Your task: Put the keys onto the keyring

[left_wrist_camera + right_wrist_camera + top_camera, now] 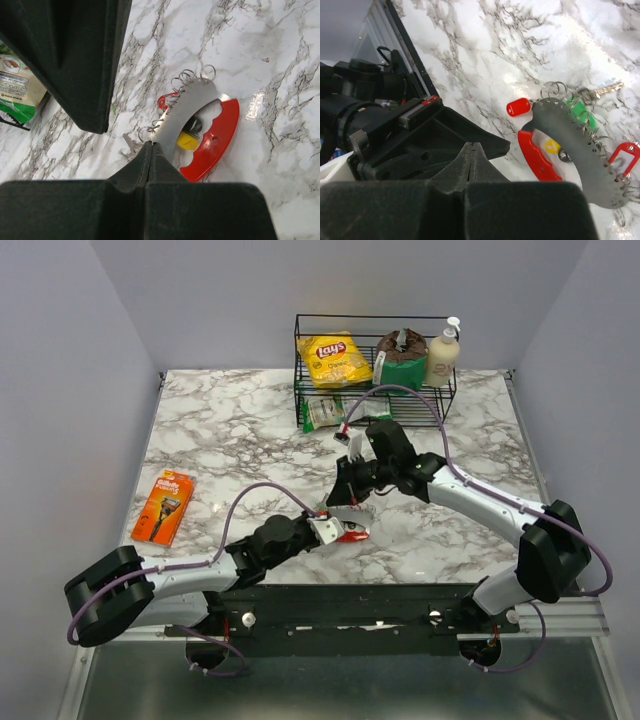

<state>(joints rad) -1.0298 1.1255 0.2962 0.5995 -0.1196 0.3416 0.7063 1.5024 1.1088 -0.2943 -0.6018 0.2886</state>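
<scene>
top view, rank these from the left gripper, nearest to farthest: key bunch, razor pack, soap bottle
From the left gripper:
1. key bunch, right at its tip
2. razor pack, off to the left
3. soap bottle, far back on the right

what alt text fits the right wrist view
The right gripper, jaws shut, sits beside a silvery-grey curved plate edged with holes on a marble table. Around it are a red loop, red tags, a green tag, wire rings and a key; the left arm is at left.
</scene>
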